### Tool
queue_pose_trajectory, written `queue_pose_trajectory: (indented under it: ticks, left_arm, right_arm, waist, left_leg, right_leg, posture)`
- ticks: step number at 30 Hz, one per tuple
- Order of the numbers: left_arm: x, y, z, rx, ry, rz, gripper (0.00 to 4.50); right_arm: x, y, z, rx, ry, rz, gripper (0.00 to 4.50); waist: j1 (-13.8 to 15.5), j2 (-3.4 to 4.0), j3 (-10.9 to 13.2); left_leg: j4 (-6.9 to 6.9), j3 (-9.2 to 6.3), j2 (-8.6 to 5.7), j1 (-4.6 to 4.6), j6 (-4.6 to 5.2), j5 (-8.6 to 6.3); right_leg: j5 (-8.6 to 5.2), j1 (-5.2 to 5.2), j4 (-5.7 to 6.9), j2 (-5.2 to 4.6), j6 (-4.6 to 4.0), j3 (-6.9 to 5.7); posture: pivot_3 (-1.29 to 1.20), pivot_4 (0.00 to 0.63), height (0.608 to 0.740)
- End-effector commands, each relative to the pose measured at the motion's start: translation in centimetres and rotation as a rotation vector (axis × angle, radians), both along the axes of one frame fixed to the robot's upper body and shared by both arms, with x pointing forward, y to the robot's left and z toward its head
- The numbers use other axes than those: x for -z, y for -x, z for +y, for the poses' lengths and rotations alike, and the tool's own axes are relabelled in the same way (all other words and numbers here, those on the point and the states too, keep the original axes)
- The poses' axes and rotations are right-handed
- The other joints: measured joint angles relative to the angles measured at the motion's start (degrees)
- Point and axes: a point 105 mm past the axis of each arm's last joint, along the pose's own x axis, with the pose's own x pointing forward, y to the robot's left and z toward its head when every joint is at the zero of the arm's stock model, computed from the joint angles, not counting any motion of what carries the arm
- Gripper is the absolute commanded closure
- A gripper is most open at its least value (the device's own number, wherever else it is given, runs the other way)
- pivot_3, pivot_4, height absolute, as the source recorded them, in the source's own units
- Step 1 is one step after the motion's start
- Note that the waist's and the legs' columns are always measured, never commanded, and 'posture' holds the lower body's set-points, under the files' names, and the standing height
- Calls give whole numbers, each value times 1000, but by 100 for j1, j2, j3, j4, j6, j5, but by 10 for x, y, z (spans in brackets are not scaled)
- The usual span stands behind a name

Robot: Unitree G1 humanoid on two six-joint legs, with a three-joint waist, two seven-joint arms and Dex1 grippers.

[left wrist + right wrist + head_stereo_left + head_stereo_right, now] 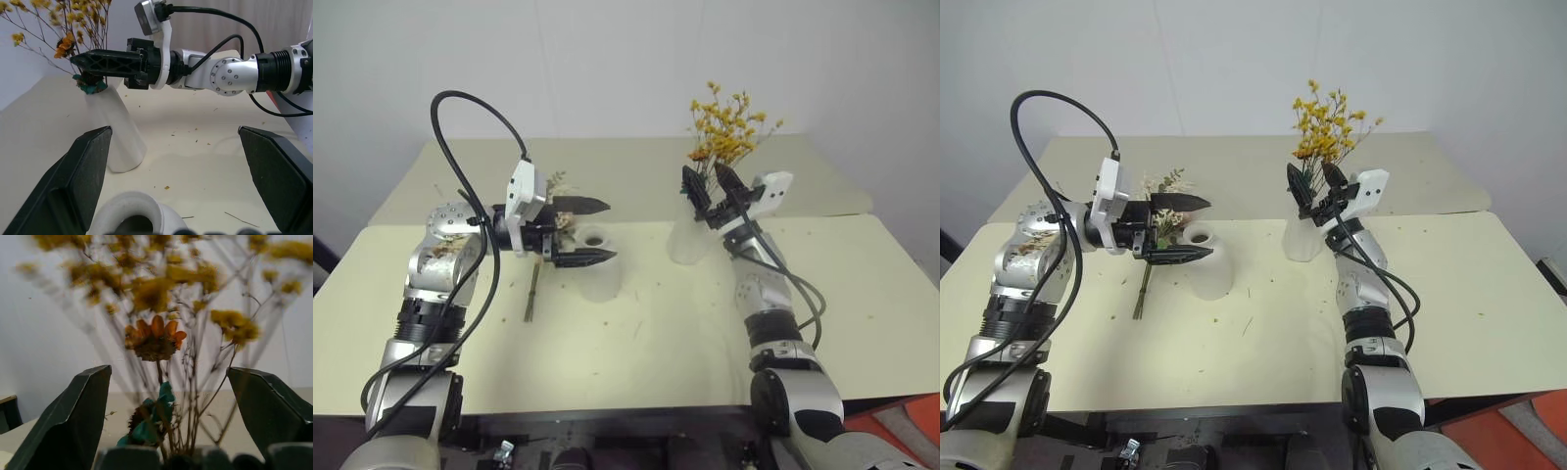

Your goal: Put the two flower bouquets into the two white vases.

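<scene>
Left end effector (1175, 228) wide open, empty, level above short squat vase (1206, 261). Rose bouquet (1153, 257) lies flat on counter (1263, 343) just beside that vase, under left arm, stems toward robot. Right end effector (1313, 189) open around yellow spray (1325, 125), already standing in tall vase (1305, 240).

Pale yellow table (862, 294), white wall (607, 59) behind, scattered plant crumbs (1249, 323)

Soft even light, faint shadows; right wrist view's yellow flowers (156, 293) blurred.
</scene>
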Motion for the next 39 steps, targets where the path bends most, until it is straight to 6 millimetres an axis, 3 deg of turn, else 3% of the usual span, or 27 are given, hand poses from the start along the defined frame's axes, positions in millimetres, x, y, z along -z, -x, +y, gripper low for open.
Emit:
queue_pose_trajectory:
  ticks: [1, 8, 12, 18, 22, 26, 33, 39]
  left_arm:
    - [-17, 3, 6, -5, 46, -52, 0]
    - [-58, 15, 41, -113, 332, -72, 0]
    - [-68, 23, 66, -162, 476, 8, 0]
    - [-48, 7, 100, -530, 389, 123, 0]
    - [-26, -6, 120, -819, 242, 173, 0]
    - [-7, -13, 121, -927, 182, 338, 0]
    - [19, -37, 110, -1017, -1, 599, 0]
    - [38, -62, 95, -1082, -227, 676, 0]
  right_arm:
    - [-14, 12, -1, -20, 51, -46, 16]
    - [-17, 40, -20, 44, 158, -61, 16]
    - [-16, 58, -29, 61, 193, -53, 16]
    - [-4, 88, -46, 70, 209, 30, 16]
    - [6, 115, -51, 14, 263, 129, 16]
    - [11, 130, -47, 4, 401, 248, 16]
    - [16, 154, -16, -140, 590, 287, 16]
    - [18, 156, -8, -168, 632, 315, 16]
  waist:
    - [5, 0, 0]
    - [1, 1, 1]
    - [6, 1, 1]
    - [27, 0, 1]
    - [71, -1, 2]
    - [86, -2, 1]
    - [113, -16, 1]
    - [168, -17, 1]
  left_leg:
    - [0, 0, 0, -1, 0, 0]
    - [0, 0, 1, -1, 0, 0]
    - [2, 0, 1, 0, 0, 0]
    - [1, -1, 1, 4, 0, 0]
    - [1, 0, 1, 2, 0, 0]
    - [4, 3, 0, 5, -1, 0]
    - [3, 0, 3, 1, 0, 0]
    - [4, 0, 0, -4, -1, 0]
  right_leg:
    - [0, 0, -1, 0, 0, 0]
    - [-1, -1, -1, -2, 1, 0]
    - [-1, 0, 1, -2, 2, 0]
    - [-18, 6, 0, -3, 28, 0]
    - [-20, 5, -4, -4, 32, -1]
    - [-28, 10, -8, -5, 43, 1]
    - [-33, 8, -14, 4, 48, -2]
    - [-33, 6, -16, 1, 49, -2]
  posture:
    - [0, 150, 740]
    - [0, 150, 740]
    - [0, 150, 740]
    - [0, 150, 740]
    - [0, 150, 740]
    - [0, 150, 740]
    - [0, 150, 740]
    - [0, 150, 740]
